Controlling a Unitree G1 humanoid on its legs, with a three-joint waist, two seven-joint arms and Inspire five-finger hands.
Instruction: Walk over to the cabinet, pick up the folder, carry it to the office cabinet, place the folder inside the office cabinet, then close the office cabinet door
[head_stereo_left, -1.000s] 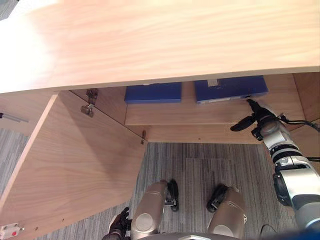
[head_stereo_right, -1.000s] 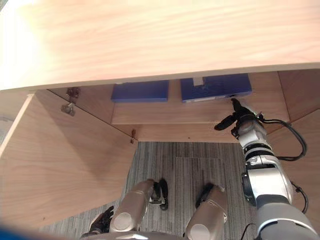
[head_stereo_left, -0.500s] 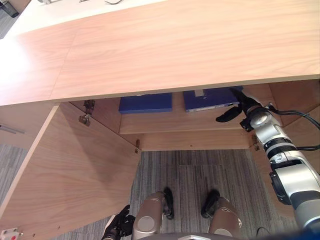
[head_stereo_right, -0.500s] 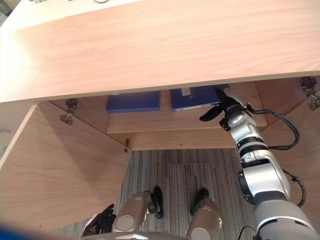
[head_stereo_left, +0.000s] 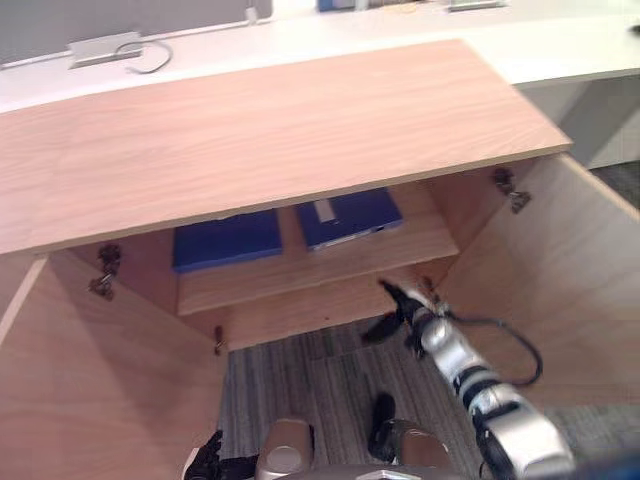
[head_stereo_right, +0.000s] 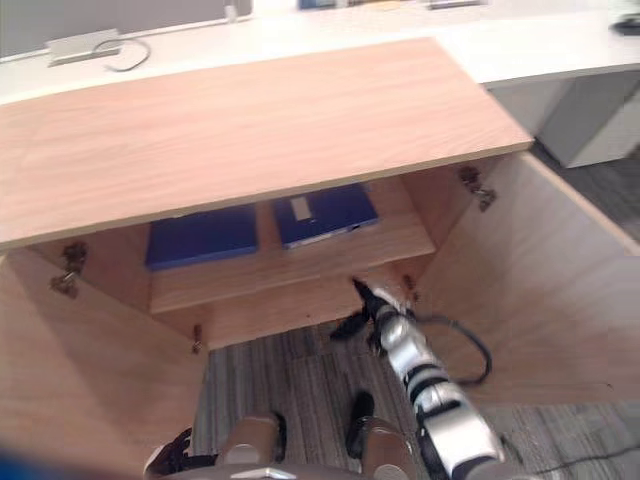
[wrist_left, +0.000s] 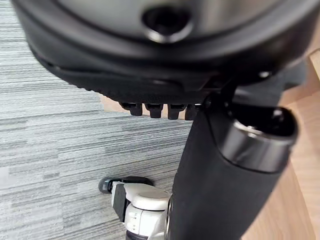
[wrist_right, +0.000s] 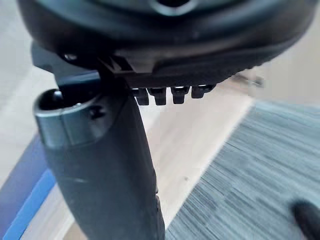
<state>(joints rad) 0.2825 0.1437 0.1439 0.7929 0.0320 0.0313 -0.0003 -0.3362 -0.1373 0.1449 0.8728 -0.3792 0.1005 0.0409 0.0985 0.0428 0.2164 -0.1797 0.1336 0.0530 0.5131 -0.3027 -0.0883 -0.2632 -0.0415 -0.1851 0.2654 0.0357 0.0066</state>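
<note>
The right robot hand (head_stereo_left: 405, 312), fingers straight and empty, is held before the shelf (head_stereo_left: 300, 275); the cabinet door (head_stereo_left: 560, 290) beside it could be struck and sent swinging.

**Open office cabinet, both doors swung wide**
Between the left door (head_stereo_left: 90, 390) and the right door (head_stereo_left: 560, 290) the way in stands free above the carpet (head_stereo_left: 300, 375). The cabinet top (head_stereo_left: 260, 140) overhangs the shelf (head_stereo_left: 300, 278). At the back lie the left blue folder (head_stereo_left: 225, 240) and the right blue folder (head_stereo_left: 350, 215). Bare shelf shows between and before them.
</note>
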